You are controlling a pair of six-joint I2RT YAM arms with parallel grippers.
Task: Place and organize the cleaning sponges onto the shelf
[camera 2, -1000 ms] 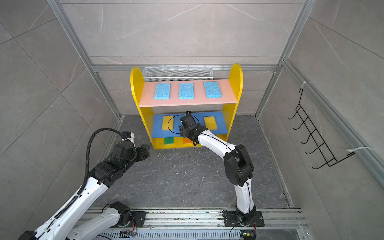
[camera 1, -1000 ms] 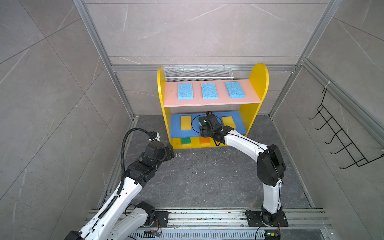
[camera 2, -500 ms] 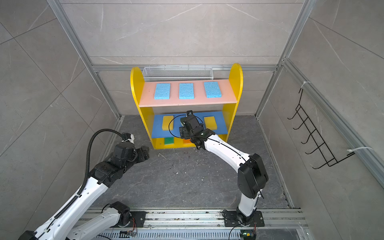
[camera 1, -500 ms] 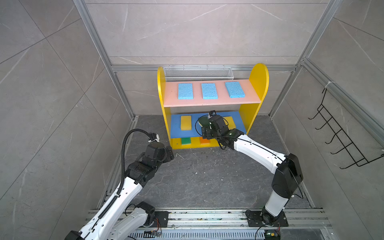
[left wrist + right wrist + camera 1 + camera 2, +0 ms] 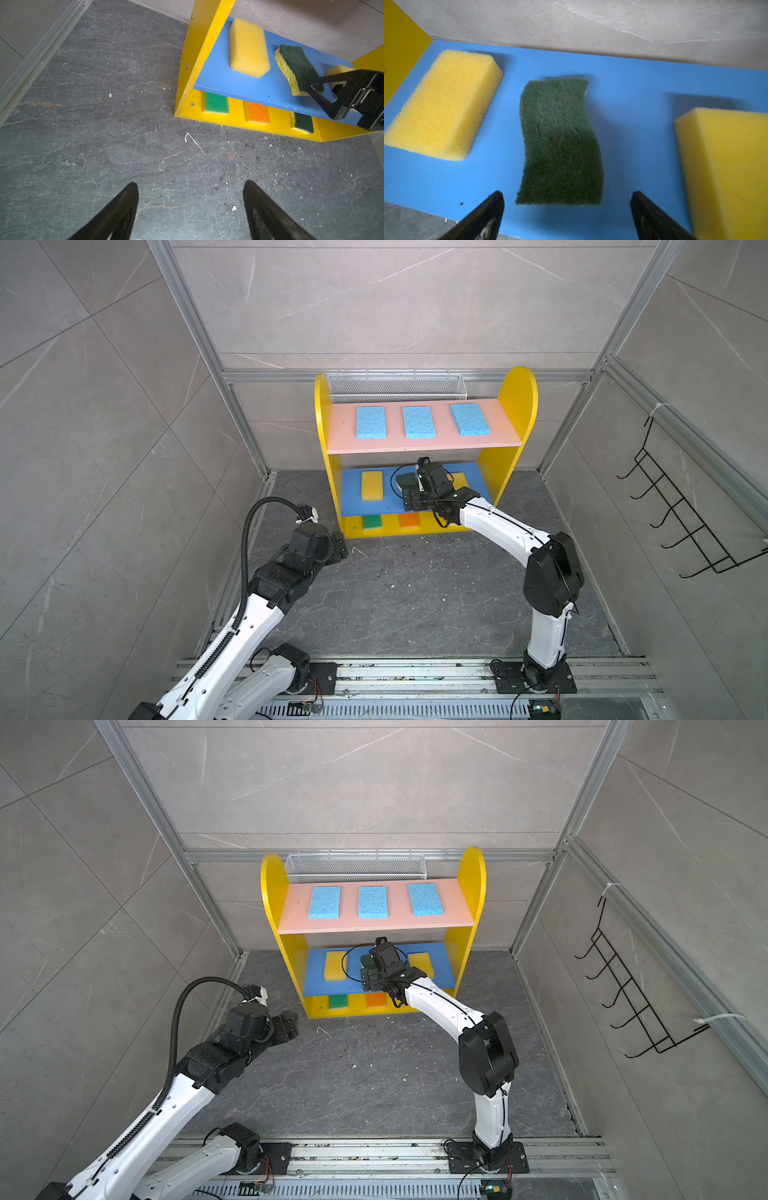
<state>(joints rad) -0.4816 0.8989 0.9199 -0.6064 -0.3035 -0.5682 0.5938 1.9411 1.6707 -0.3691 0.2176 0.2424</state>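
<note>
R gripper (image 5: 566,194) just released dark-green sponge (image 5: 558,141), jaws spread, backing off; sponge lies mid blue board (image 5: 633,124). L gripper (image 5: 190,185) spread, empty. Shelf (image 5: 515,406) prob. fully stocked.

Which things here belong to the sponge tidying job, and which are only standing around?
Belong to the job: shelf; three blue sponges; two yellow sponges; two dark green scrub sponges; bright green sponge; orange sponge.
Only standing around: wire basket; black hook rack.
</note>
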